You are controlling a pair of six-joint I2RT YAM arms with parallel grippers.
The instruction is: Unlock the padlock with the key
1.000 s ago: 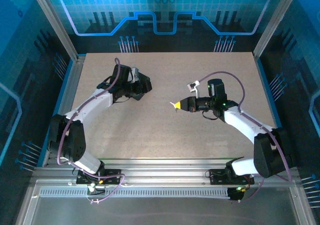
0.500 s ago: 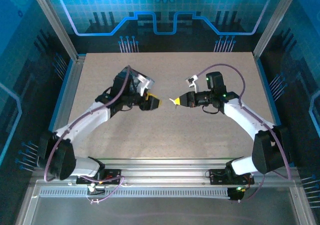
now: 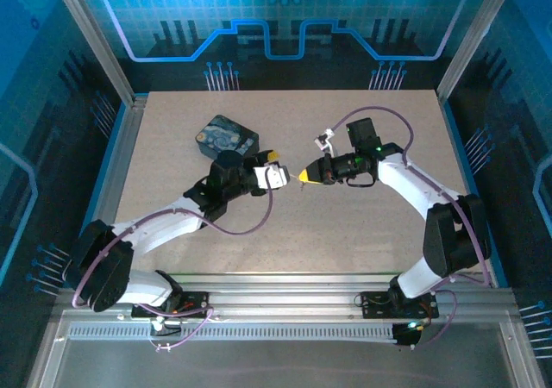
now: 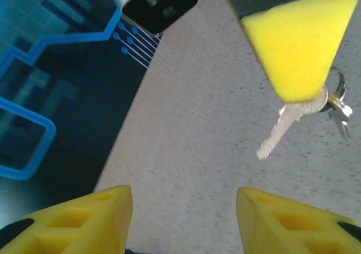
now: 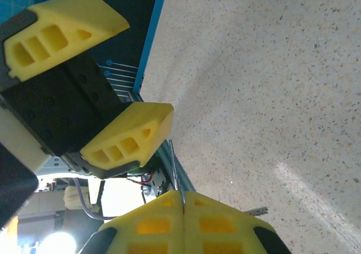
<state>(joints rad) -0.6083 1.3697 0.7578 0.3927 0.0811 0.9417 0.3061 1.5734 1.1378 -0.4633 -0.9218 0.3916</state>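
In the top view we see the two arms meeting nose to nose at the middle of the surface, their tips near each other but apart. The right gripper is closed tight, its yellow pads pressed together on the key. The key's blade sticks out of the pinch towards the left gripper, clear of the surface. A small ring with a second little key hangs just behind the pads, at the right edge of the left wrist view. We find the left gripper about half open with nothing between its fingers, which sit in the upper left of the right wrist view. A dark painted tin lies on the surface just above and to the left of the left gripper in the top view.
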